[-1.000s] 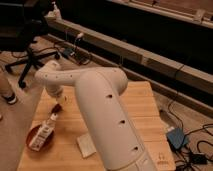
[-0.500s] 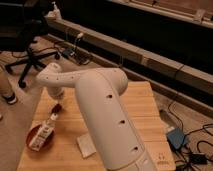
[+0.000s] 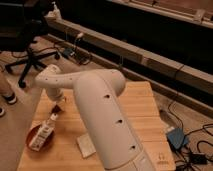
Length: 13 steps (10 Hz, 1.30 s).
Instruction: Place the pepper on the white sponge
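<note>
The white arm (image 3: 100, 107) rose from the near right part of the wooden worktop (image 3: 142, 107), bent at a thick elbow and reached left, with its wrist turned down over the worktop's far left area. The end effector (image 3: 56, 103) hung there, low over the wood, mostly hidden by the wrist, so whether it was clenched or released could not be told. The pepper (image 3: 57, 108) seemed to be the small dark sliver right at the end effector's tip; whether it was grasped or lay on the wood could not be told either. The white sponge (image 3: 86, 145) lay flat near the front edge of the worktop, just beside the arm's lower link and well apart from the end effector. At the front left corner stood a round red-brown bowl (image 3: 31, 142), and a long white labelled packet (image 3: 43, 133) lay tilted across it, its upper end pointing towards the end effector. An office chair (image 3: 29, 56) stood on the floor beyond the worktop's left side, and a blue box (image 3: 176, 138) with cables lay on the floor to the right.
</note>
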### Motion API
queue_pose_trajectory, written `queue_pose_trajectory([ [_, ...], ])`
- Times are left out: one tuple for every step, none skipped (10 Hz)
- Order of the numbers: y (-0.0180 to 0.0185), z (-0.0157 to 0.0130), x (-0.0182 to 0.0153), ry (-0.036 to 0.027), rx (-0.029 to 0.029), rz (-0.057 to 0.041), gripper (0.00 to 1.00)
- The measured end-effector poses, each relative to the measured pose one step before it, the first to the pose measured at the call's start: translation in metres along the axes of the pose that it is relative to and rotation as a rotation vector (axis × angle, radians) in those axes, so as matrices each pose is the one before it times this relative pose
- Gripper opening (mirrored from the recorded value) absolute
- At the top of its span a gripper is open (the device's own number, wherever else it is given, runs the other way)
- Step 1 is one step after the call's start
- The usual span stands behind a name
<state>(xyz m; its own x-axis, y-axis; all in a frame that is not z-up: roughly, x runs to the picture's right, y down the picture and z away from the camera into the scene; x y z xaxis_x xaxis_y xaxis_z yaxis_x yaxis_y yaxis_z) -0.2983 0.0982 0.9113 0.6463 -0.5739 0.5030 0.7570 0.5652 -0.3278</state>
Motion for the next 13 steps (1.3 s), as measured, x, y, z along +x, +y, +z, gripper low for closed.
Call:
queue_pose_trajectory([
  [-0.00077, 0.00222, -0.00227, 0.00155, -0.00633, -0.00371, 0.65],
  [0.0005, 0.00332, -0.00009, 0.00367, -0.00899, -0.00048, 0.65],
  [0.00058, 0.00335, 0.00193, 0.00748, -0.00931, 0.00548, 0.65],
  [0.00081, 0.0025, 0.00161, 0.00506, -0.00658, 0.00407, 0.65],
  [0.00064, 0.00242, 0.00169, 0.00591, -0.00608, 0.00625, 0.65],
  [0.00121, 0.00292, 0.00254, 0.00546, -0.00787, 0.01248, 0.61],
  [0.00079, 0.00117, 0.00223, 0.00337, -0.00366, 0.00818, 0.55],
  [0.00037, 0.00074, 0.0022, 0.00395, -0.0032, 0.01004, 0.52],
  [0.0003, 0.00074, 0.00256, 0.0045, -0.00297, 0.01228, 0.51],
  [-0.00033, -0.00041, 0.00205, 0.00624, -0.00171, 0.01069, 0.51],
  [-0.00019, -0.00026, 0.00069, 0.00234, -0.00083, 0.00546, 0.51],
  [-0.001, -0.00217, 0.00079, 0.00433, 0.00059, 0.00682, 0.51],
  [-0.00071, -0.00234, 0.00001, 0.00185, 0.00083, 0.00469, 0.51],
])
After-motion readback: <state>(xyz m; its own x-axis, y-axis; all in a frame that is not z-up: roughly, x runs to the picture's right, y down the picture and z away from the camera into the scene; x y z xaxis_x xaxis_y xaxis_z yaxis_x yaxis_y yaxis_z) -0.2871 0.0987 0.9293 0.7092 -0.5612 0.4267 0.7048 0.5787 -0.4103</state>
